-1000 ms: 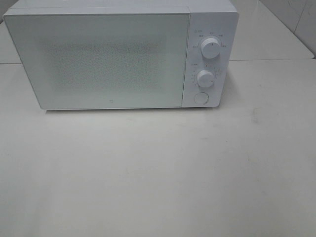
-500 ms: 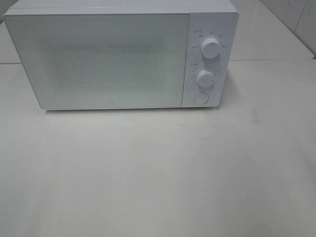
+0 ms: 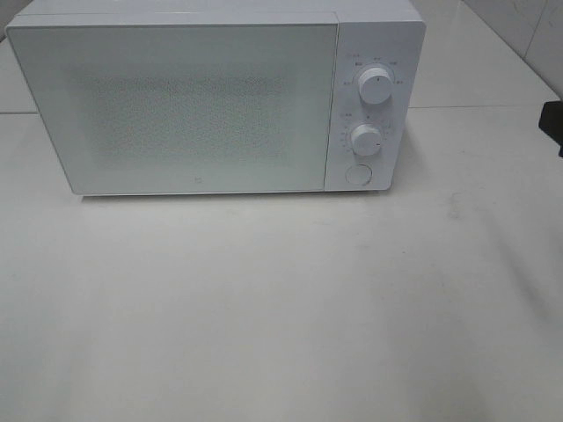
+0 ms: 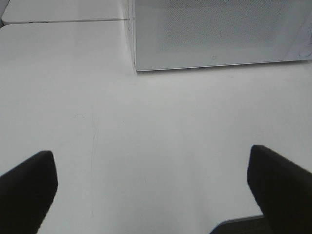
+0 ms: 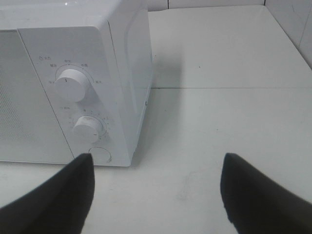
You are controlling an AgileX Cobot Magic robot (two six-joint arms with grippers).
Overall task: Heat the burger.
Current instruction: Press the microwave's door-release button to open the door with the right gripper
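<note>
One closed microwave [image 3: 202,105] with two knobs [image 3: 376,87] and one button [image 3: 357,174] is set on the desk [image 3: 281,316]. The left pincer [image 4: 152,168] and the right pincer [image 5: 157,168] are held wide, empty.

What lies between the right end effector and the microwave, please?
Nothing but bare white tabletop: the right wrist view shows a clear stretch from the right end effector to the microwave.

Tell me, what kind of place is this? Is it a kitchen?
Probably a pretend kitchen or a test bench, not a full kitchen. A white microwave with two dials stands on a plain white table, with pale wall tiles behind. No food shows.
</note>
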